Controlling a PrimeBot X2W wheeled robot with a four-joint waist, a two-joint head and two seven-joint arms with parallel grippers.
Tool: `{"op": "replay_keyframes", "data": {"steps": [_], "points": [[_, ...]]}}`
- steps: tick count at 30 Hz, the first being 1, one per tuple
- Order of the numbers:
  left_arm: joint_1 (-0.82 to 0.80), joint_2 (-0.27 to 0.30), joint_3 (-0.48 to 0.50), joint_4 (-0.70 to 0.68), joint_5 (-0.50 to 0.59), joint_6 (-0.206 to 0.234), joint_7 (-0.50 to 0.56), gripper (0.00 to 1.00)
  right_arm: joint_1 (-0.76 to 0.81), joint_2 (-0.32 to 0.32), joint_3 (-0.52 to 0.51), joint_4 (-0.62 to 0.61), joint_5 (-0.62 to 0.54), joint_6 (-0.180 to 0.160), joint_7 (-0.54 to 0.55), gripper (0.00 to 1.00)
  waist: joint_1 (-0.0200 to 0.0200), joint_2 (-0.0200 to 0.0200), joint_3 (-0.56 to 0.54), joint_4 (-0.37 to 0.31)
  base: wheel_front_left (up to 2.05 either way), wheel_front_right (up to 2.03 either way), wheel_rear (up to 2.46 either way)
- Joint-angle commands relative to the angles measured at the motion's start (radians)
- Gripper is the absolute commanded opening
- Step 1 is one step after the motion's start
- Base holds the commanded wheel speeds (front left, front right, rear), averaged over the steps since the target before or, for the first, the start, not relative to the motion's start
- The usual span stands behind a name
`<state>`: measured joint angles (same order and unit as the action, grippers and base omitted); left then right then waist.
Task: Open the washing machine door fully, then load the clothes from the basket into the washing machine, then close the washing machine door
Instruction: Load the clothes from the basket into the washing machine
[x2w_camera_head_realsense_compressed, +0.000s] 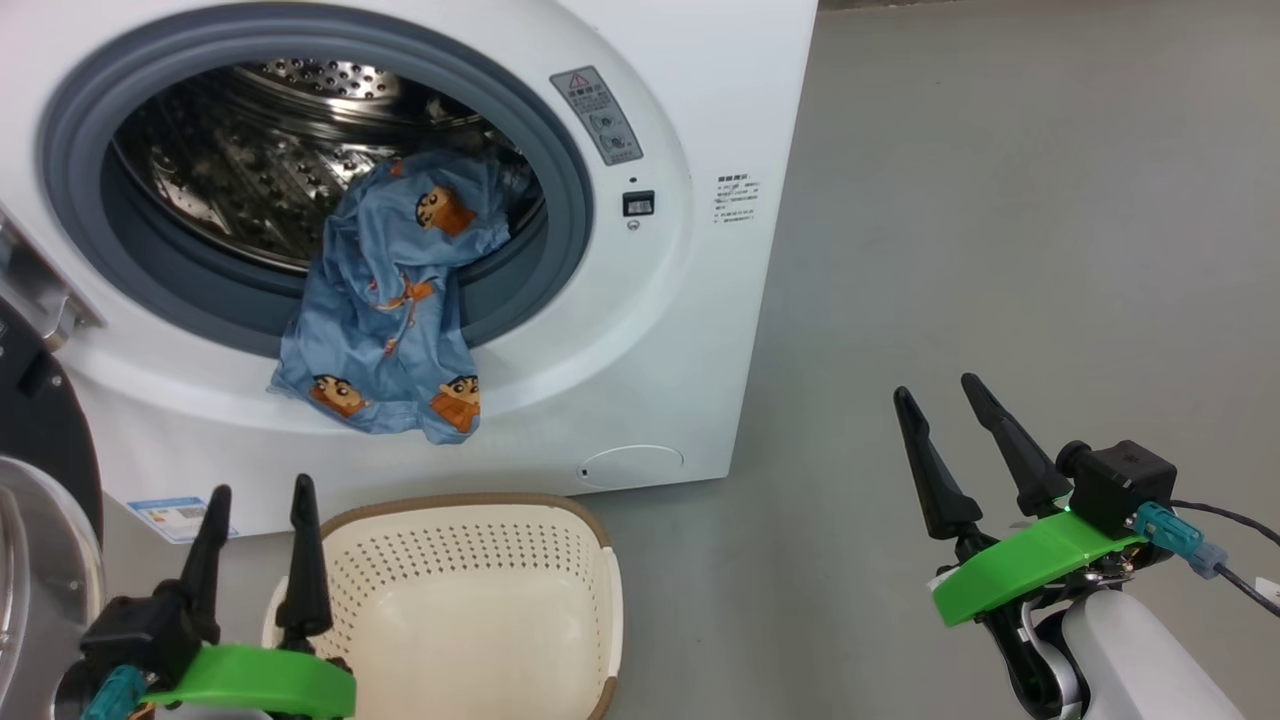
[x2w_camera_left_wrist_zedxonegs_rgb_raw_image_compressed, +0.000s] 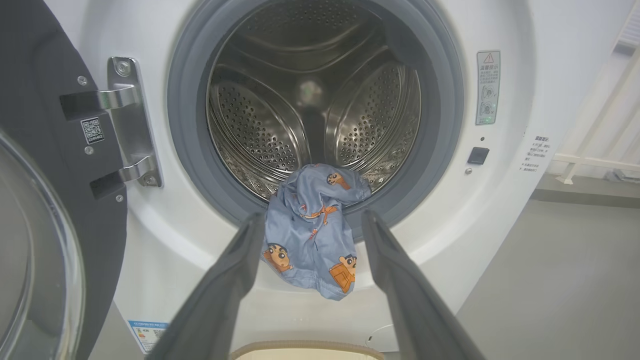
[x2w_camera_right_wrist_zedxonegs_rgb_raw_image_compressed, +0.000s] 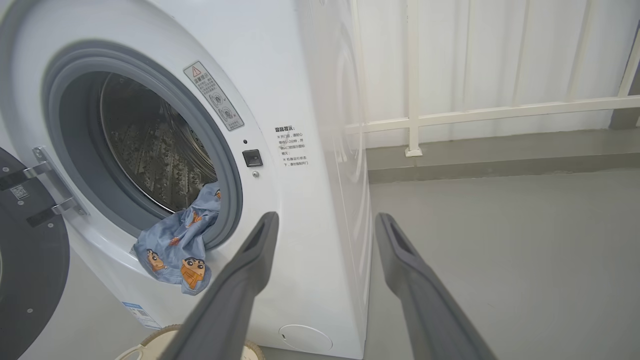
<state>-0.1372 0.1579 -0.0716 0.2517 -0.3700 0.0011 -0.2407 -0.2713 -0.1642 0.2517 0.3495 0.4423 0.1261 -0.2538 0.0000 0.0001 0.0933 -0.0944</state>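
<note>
R wrist view — railing (x2w_camera_right_wrist_zedxonegs_rgb_raw_image_compressed: 500, 111) past washer (x2w_camera_right_wrist_zedxonegs_rgb_raw_image_compressed: 310, 75)

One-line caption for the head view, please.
Clothes hang half out of the open washing machine above the empty basket; left claw and right claw open, holding nothing.

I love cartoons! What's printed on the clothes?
The clothes are light blue with orange-brown cartoon faces, best in left wrist view.

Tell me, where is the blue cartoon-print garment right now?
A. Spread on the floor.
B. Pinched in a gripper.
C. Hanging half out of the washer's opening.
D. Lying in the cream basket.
C: the clothes drape out of the drum, over the grey gasket and down the washing machine front; the left gripper and right gripper stand open, apart from them.
</note>
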Motion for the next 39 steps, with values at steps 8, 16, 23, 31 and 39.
{"op": "replay_keyframes", "data": {"steps": [8, 16, 23, 31, 39], "points": [[-0.065, 0.025, 0.007, 0.066, -0.027, -0.023, 0.055, 1.0, -0.021, -0.008, 0.017, -0.025, 0.007, 0.005, -0.008, 1.0, 0.0, -0.0001, 0.041, -0.036, 0.0, 0.0, 0.0], [-0.202, 0.039, -0.009, 0.217, -0.039, -0.052, 0.086, 1.0, -0.048, 0.004, 0.007, -0.041, 0.002, 0.005, -0.008, 1.0, 0.0, -0.0001, 0.137, -0.076, 0.0, 0.0, 0.0], [-0.35, 0.072, 0.003, 0.392, -0.053, -0.064, 0.097, 1.0, -0.078, 0.024, 0.001, -0.059, -0.005, 0.005, -0.008, 1.0, 0.0, -0.0001, 0.231, -0.112, 0.0, 0.0, 0.0], [-0.491, 0.107, 0.01, 0.588, -0.075, -0.091, 0.101, 1.0, -0.11, 0.044, 0.002, -0.071, -0.009, 0.005, -0.008, 1.0, 0.0, -0.0001, 0.315, -0.151, 0.0, 0.0, 0.0], [-0.63, 0.144, 0.027, 0.762, -0.119, -0.113, 0.092, 1.0, -0.133, 0.063, -0.004, -0.087, -0.012, 0.005, -0.008, 1.0, 0.0, -0.0001, 0.396, -0.197, 0.0, 0.0, 0.0]]}}
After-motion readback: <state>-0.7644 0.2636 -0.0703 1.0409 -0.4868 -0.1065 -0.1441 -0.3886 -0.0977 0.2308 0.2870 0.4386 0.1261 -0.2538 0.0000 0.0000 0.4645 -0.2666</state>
